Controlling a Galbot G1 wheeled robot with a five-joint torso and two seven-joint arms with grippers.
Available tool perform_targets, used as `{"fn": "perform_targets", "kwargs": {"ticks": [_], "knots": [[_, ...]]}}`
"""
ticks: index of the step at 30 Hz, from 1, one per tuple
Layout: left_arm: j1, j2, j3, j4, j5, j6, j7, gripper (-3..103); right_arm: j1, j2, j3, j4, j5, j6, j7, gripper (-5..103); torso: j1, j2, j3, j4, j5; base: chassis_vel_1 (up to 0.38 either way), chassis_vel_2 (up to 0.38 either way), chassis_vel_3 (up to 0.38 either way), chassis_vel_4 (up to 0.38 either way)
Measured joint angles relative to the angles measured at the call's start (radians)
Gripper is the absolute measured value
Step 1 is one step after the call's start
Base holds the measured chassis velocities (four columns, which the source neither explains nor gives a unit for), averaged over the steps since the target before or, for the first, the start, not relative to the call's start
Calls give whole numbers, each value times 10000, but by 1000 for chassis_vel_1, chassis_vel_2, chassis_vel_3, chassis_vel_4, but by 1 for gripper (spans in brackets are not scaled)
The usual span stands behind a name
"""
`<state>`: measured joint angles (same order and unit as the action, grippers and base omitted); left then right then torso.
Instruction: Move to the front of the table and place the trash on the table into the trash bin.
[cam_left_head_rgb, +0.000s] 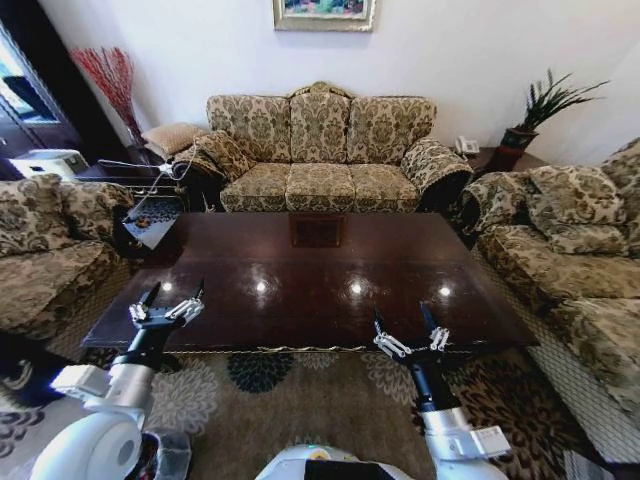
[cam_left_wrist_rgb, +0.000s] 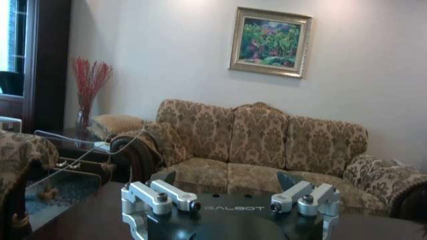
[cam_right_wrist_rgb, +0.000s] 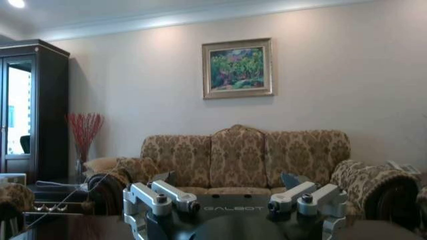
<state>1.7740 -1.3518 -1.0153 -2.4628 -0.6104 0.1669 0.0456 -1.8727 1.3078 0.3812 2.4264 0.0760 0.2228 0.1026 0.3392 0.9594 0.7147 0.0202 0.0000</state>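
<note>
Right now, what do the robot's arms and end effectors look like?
Both arms are white and grey with black forearm sections. The left end effector and right end effector have silver metal finger links with dark bolts and black pointed tips. The wrist views show a black palm plate lettered GALBOT.

Warm indoor light, ceiling lamp glints on the glossy table (cam_left_head_rgb: 330, 270), head view bowed at edges, wrist views soft

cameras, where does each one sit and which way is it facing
Head view: high on the robot, looking down over the table toward the sofa; left gripper and right gripper open at the near edge.
Left wrist view: low over the table, facing sofa; own open fingers.
Right wrist view: the same, level; own fingers.
Both wrist views share the painting.
</note>
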Motion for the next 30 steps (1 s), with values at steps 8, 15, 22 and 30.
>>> {"fn": "perform_targets", "kwargs": {"ticks": [8, 15, 22, 30], "knots": [[-1, 0, -1, 6, -1, -1, 1, 100, 0, -1, 0, -4, 5, 0, 1, 100, 1, 0, 0, 0, 0, 0, 0, 0, 0], [-1, 0, -2, 7, -1, -2, 1, 100, 1, -1, 0, -5, 7, 0, 1, 100, 0, 0, 0, 0, 0, 0, 0, 0, 0], [-1, 1, -2, 8, -1, -2, 2, 100, 1, -1, 0, -5, 8, 0, 2, 100, 0, 0, 0, 0, 0, 0, 0, 0, 0], [-1, 0, -3, 8, -1, -2, 2, 100, 1, -1, 0, -5, 8, 0, 2, 100, 0, 0, 0, 0, 0, 0, 0, 0, 0]]}}
